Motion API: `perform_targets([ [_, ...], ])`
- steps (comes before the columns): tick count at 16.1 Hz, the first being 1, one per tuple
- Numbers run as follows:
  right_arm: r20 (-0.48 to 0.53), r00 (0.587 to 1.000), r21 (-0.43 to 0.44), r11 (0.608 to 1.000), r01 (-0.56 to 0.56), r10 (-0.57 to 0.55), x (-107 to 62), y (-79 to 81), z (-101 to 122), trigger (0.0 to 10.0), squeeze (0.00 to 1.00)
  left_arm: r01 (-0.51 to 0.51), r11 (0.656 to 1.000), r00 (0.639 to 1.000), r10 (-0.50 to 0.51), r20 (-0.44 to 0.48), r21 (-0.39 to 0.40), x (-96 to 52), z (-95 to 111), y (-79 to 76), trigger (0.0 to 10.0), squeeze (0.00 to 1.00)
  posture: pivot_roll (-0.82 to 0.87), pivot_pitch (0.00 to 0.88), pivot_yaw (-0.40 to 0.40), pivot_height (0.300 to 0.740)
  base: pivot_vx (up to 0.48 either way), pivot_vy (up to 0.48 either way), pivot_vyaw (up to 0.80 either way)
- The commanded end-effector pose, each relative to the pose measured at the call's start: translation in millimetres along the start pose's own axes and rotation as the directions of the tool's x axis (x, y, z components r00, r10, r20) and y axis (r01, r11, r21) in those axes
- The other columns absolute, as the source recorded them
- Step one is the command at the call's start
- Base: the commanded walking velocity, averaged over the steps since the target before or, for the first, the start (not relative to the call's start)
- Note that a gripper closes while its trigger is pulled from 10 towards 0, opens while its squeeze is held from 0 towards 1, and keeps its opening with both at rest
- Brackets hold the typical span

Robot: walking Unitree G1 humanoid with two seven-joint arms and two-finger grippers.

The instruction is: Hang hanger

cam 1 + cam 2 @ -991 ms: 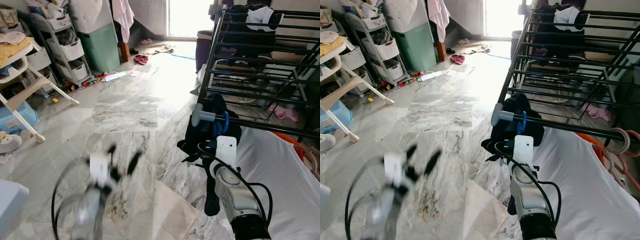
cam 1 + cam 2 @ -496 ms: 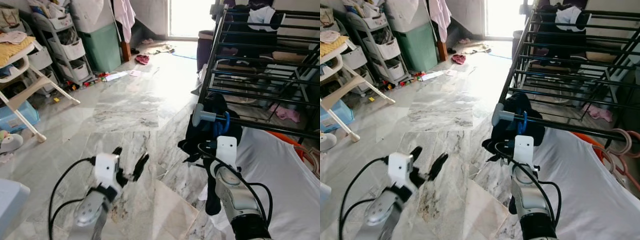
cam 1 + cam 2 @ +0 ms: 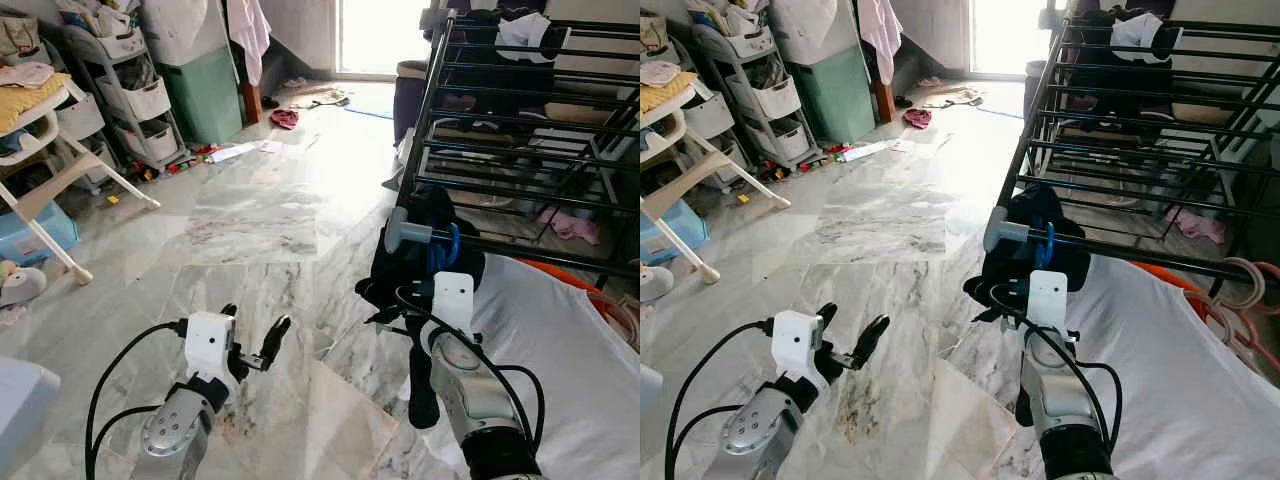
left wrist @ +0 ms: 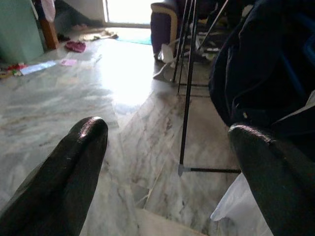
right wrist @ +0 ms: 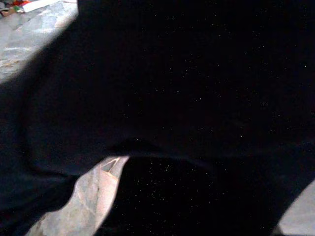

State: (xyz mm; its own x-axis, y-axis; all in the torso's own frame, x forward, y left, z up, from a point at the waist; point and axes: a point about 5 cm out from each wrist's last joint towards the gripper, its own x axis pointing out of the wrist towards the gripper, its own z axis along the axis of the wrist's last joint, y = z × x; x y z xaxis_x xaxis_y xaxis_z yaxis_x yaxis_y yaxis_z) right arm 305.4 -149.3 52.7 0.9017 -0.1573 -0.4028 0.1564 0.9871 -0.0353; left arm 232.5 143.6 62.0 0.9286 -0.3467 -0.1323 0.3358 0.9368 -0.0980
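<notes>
The blue hanger (image 3: 445, 247) is seen hooked over the lowest front bar of the black drying rack (image 3: 520, 150), a dark garment (image 3: 420, 262) draped from it — right at the bar's grey end cap (image 3: 398, 232). The right gripper (image 3: 425, 278) is raised just beneath, buried in the dark cloth; whether its fingers are parted cannot be told. The left gripper (image 3: 250, 338) is held out over the marble floor (image 3: 250, 210), well apart — fingers spread wide, nothing held. A white sheet (image 3: 560, 350) lies below the rack.

Glossy marble floor (image 3: 260, 215); matt black metal rack (image 3: 520, 120); dark cloth garment (image 3: 415, 260).
</notes>
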Motion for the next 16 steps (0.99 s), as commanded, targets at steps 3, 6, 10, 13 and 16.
perform_targets([
  [3, -0.066, 0.998, 0.012, 1.0, 0.006, -0.005, 0.1, -1.2, -13.0, 10.0, 1.0, -0.005, 1.0, 1.0, 0.005, -0.027, 0.004, 0.9, -4.7, 6.0, 10.0, 0.0, -0.13, 0.0, 0.07, 0.74, 0.0, 0.0, 0.0],
  [6, -0.062, 0.998, 0.01, 1.0, -0.001, 0.002, 0.1, -0.8, -12.8, 10.0, 1.0, -0.009, 1.0, 0.999, 0.01, -0.039, 0.003, 1.5, -12.6, 10.2, 10.0, 0.0, -0.13, 0.0, 0.068, 0.74, 0.0, 0.0, 0.0],
  [10, -0.005, 1.0, -0.028, 0.999, -0.018, 0.018, -1.5, -2.9, -5.2, 10.0, 1.0, -0.013, 1.0, 0.999, 0.013, -0.043, 0.001, 2.8, -16.2, 12.3, 10.0, 0.0, -0.14, 0.0, 0.066, 0.74, 0.0, 0.0, 0.0],
  [13, 0.067, 0.997, -0.093, 0.996, -0.019, 0.025, -8.6, -10.9, 1.9, 10.0, 1.0, -0.008, 1.0, 0.999, 0.008, -0.041, -0.002, 3.6, -17.7, 12.8, 10.0, 0.0, -0.14, 0.0, 0.068, 0.74, 0.0, 0.0, 0.0],
  [16, 0.104, 0.994, -0.096, 0.995, -0.011, 0.021, -15.0, -16.7, 2.6, 10.0, 1.0, -0.001, 1.0, 0.999, 0.001, -0.041, -0.002, 4.7, -17.9, 12.8, 10.0, 0.0, -0.15, 0.0, 0.075, 0.74, 0.0, 0.0, 0.0],
])
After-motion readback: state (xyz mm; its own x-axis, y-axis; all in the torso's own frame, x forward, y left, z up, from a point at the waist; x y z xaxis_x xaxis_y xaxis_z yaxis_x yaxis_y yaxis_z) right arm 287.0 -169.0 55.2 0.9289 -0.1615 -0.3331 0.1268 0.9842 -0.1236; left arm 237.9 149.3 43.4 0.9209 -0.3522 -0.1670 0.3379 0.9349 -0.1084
